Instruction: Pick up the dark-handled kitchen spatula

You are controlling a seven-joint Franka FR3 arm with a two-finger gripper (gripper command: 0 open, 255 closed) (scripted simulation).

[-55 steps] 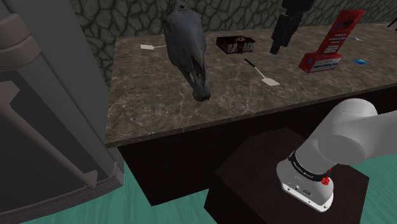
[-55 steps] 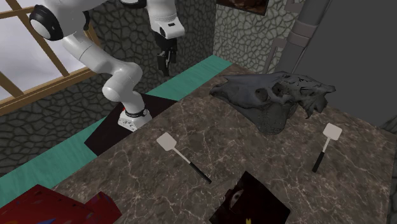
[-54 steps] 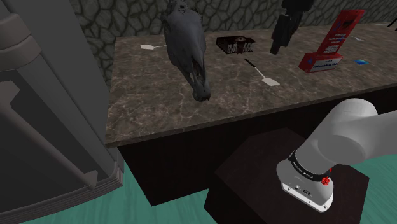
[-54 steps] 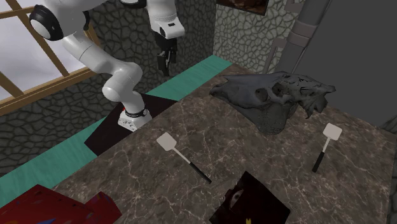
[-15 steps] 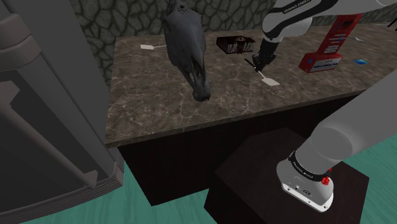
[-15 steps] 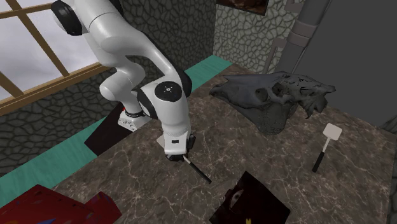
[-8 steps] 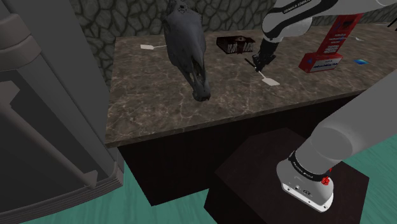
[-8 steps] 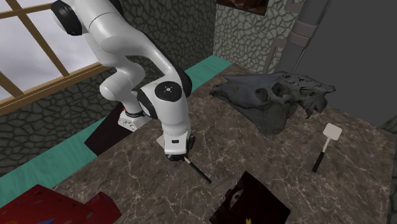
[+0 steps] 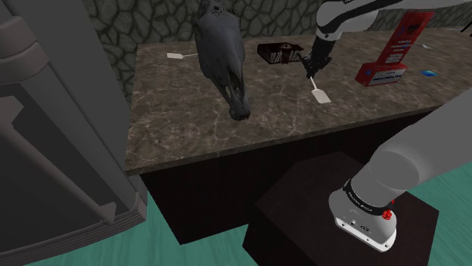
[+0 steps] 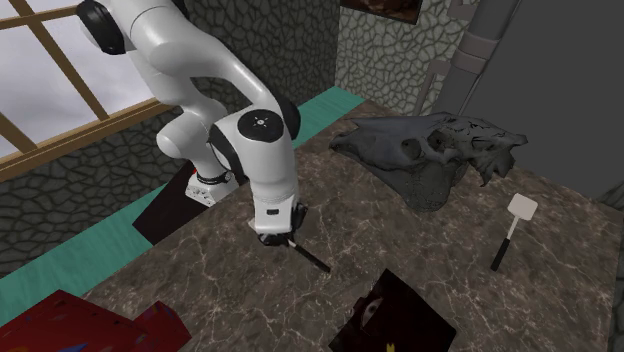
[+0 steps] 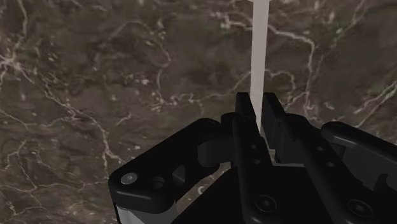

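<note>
**Spatula clasped over the counter**

The all-black two-finger gripper (image 11: 259, 107) has its fingers drawn narrow, clasping the pale shaft of the dark-handled, white-bladed kitchen spatula (image 9: 321, 96) on both sides. The spatula lies over the dark veined marble countertop (image 9: 189, 121), between the grey animal skull (image 9: 223, 57) and the red upright box (image 9: 397, 49). Whether the blade touches the counter cannot be determined.
</note>
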